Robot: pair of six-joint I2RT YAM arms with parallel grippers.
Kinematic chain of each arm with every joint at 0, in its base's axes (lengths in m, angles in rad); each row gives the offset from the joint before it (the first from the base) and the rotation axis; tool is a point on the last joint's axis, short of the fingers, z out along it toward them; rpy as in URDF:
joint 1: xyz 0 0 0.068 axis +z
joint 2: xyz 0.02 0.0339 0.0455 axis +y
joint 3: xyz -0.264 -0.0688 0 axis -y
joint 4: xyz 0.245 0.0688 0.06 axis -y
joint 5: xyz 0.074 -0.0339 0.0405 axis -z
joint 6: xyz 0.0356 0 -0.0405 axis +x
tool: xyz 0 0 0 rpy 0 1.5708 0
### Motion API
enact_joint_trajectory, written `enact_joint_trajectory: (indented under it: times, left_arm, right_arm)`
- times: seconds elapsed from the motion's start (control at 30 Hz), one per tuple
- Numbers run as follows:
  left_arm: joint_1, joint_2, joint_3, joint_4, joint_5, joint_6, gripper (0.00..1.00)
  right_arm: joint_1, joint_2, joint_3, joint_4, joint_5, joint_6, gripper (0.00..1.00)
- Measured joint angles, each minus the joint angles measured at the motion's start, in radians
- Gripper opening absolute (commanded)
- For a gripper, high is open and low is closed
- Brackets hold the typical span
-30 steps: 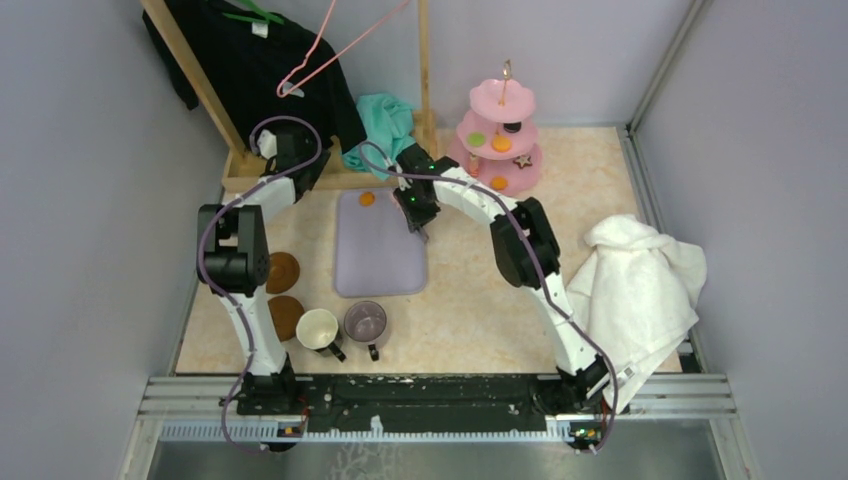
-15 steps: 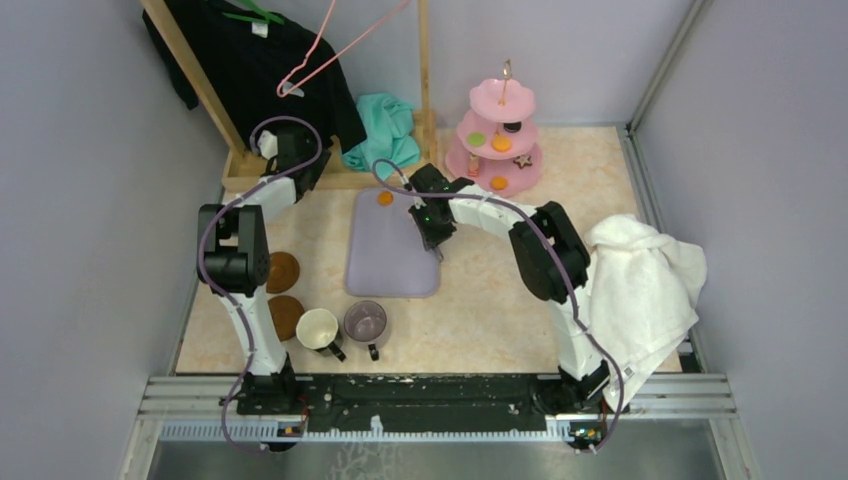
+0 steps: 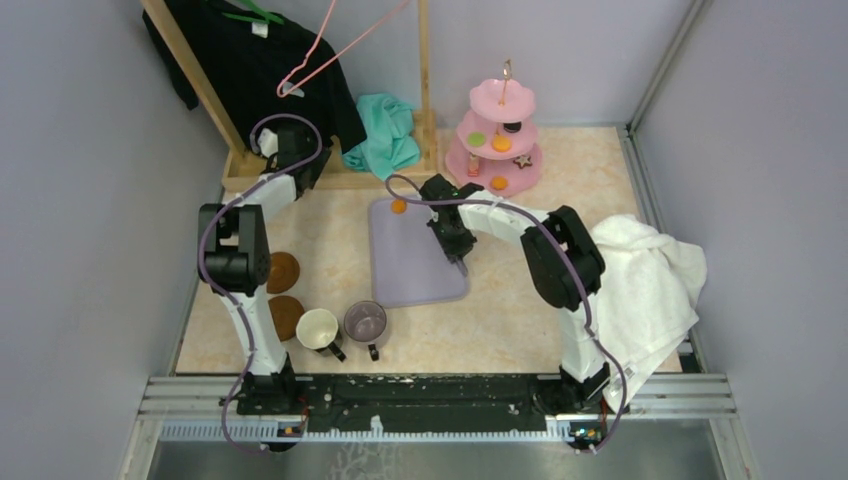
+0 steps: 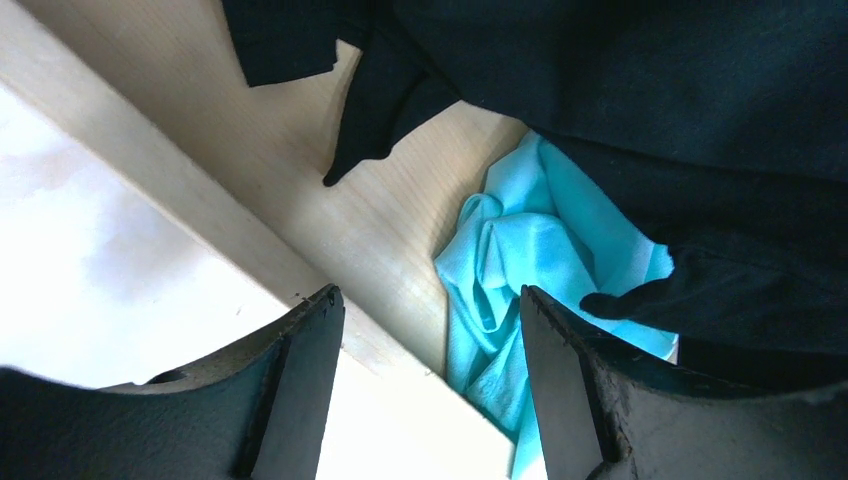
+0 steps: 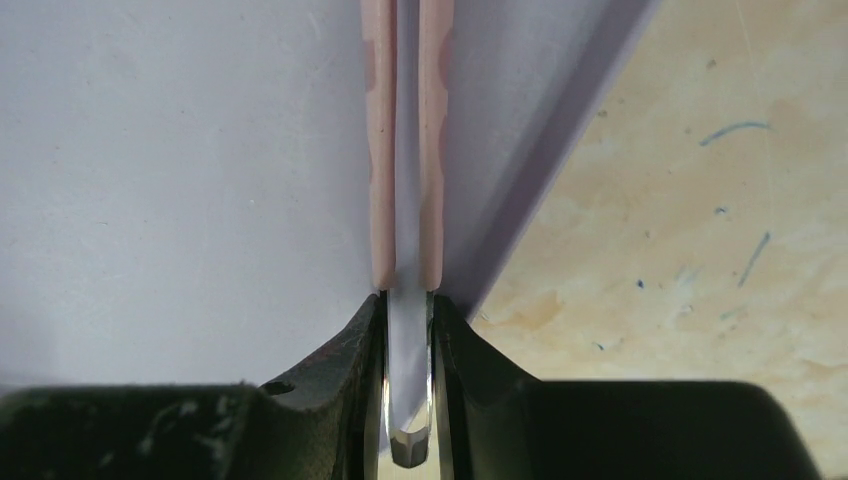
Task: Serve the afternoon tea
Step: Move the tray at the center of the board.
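Overhead, right tool (image 3: 460, 262) tight on pink tongs over lilac tray (image 3: 410, 265) edge, fingertips barely visible; left tool (image 4: 428, 300) agape, empty.

White arm links (image 3: 246, 330), black joints (image 3: 235, 255), looping purple cables (image 3: 285, 118)

The desk (image 5: 700, 200) has a smooth, cream, marble-look top with faint blue scuffs. The mat (image 5: 180, 180) on it is matt lilac and smooth, plastic or rubbery. The towel (image 3: 640, 285) is thick, fluffy white cloth. The teal cloth (image 4: 520, 260) is thin and creased, and the black garment (image 4: 650, 80) is matt fabric. The beam (image 4: 390, 240) is pale bare wood. The left tool (image 4: 428, 320) has fingers (image 4: 300, 390) of black, grainy matt plastic. The cream mug (image 3: 318, 327) looks glazed, the pink stand (image 3: 488, 100) smooth.
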Motion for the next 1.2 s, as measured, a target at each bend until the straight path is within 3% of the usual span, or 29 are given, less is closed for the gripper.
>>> enact_joint_trajectory:
  times: [0.43,0.83,1.2]
  left_arm:
    - [0.000,0.056,0.127,-0.036,0.000,-0.010,0.72]
    - [0.008,0.096,0.177,-0.061,0.000,-0.028,0.72]
    - [0.014,0.111,0.218,-0.064,0.005,-0.047,0.72]
  right_arm:
    - [-0.001,0.011,0.285,-0.186,0.037,-0.053,0.02]
    - [0.000,0.189,0.513,-0.280,-0.014,-0.078,0.13]
    - [0.008,0.255,0.658,-0.349,-0.062,-0.075,0.22]
